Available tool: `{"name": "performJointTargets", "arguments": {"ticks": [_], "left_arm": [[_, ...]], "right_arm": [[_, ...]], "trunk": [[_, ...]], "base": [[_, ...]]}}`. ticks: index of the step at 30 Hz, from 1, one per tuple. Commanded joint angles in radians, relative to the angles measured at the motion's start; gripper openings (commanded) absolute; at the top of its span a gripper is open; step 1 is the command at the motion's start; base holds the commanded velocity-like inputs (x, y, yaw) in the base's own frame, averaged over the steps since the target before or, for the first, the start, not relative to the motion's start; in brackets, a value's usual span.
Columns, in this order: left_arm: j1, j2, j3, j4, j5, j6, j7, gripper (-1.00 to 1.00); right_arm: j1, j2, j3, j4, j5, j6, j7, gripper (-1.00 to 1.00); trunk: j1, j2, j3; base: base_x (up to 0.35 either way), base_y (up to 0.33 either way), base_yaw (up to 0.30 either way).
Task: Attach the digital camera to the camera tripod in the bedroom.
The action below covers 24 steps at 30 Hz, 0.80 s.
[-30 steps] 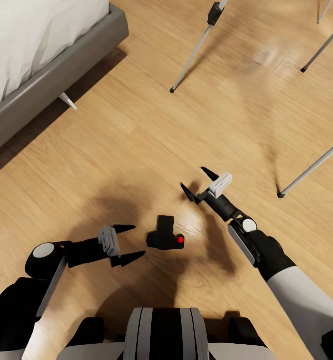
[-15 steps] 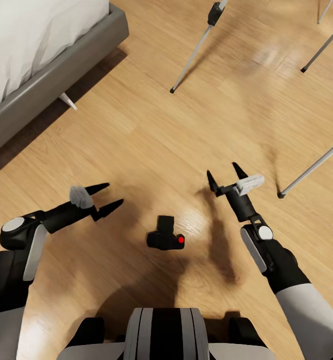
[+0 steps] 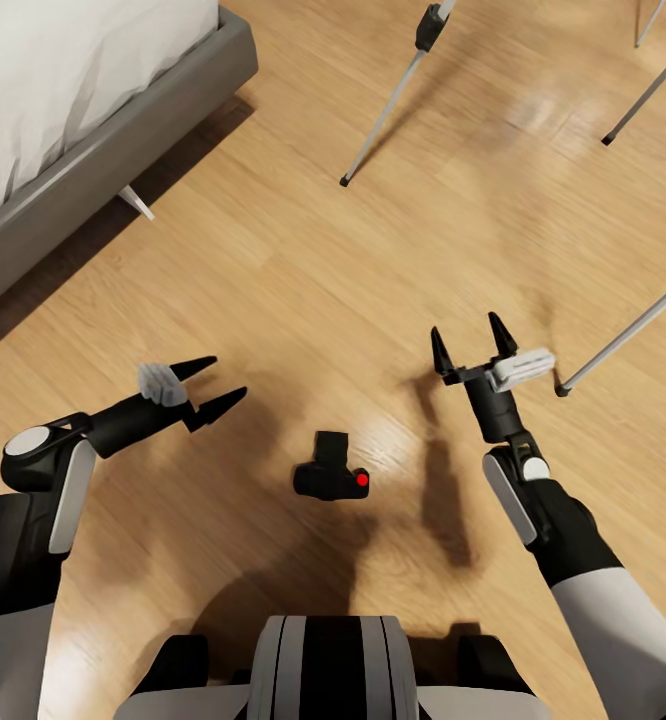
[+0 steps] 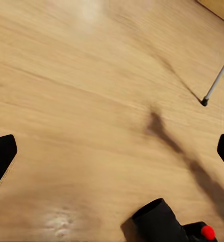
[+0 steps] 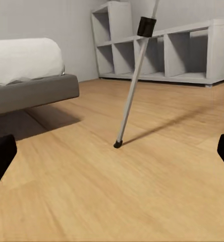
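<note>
The digital camera (image 3: 330, 473) lies on the wood floor just ahead of my base, its red button (image 3: 362, 481) facing up; it also shows in the left wrist view (image 4: 165, 226). My left gripper (image 3: 211, 387) hovers open to the camera's left, nothing between its fingers. Off to the camera's right, my right gripper (image 3: 470, 346) is raised and open, also empty. The camera tripod stands beyond, with silver legs (image 3: 391, 103) (image 3: 627, 335) (image 3: 649, 92) planted on the floor; one leg (image 5: 135, 78) appears in the right wrist view. Its head is out of view.
A grey bed (image 3: 93, 150) with a white mattress fills the upper left. A grey shelving unit (image 5: 162, 48) stands against the far wall. Open wood floor surrounds the camera.
Both arms have drawn away from the camera: the left gripper swung up and to the left, the right gripper moved right and up toward the near tripod leg. The camera has not moved.
</note>
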Motion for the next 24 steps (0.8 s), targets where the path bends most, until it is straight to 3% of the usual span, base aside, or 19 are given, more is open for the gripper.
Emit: {"name": "performJointTargets", "arguments": {"ticks": [1, 5, 8, 18, 24], "left_arm": [[0.0, -0.001, -0.001, -0.001, 0.006, 0.009, 0.006, 1.0], [0.0, -0.005, -0.027, -0.003, 0.004, 0.006, 0.038, 1.0], [0.0, -0.005, -0.047, -0.003, 0.003, 0.004, 0.044, 1.0], [0.002, -0.009, -0.072, 0.02, -0.023, 0.008, 0.052, 1.0], [0.002, -0.012, -0.076, 0.11, -0.03, 0.005, 0.048, 1.0]], "right_arm": [[0.0, -0.001, 0.014, 0.001, -0.011, -0.017, 0.005, 1.0], [0.0, 0.002, 0.09, 0.001, -0.011, -0.06, -0.006, 1.0], [0.0, 0.003, 0.109, 0.002, -0.01, -0.068, -0.016, 1.0], [0.0, 0.004, 0.128, 0.004, -0.009, -0.074, -0.029, 1.0], [0.0, 0.005, 0.125, 0.029, -0.01, -0.071, -0.031, 1.0]], "trunk": [[0.0, 0.0, 0.0], [0.0, 0.0, 0.0], [0.0, 0.0, 0.0], [0.0, 0.0, 0.0], [0.0, 0.0, 0.0]], "base": [[0.0, 0.0, 0.0], [0.0, 0.0, 0.0], [0.0, 0.0, 0.0], [0.0, 0.0, 0.0], [0.0, 0.0, 0.0]]}}
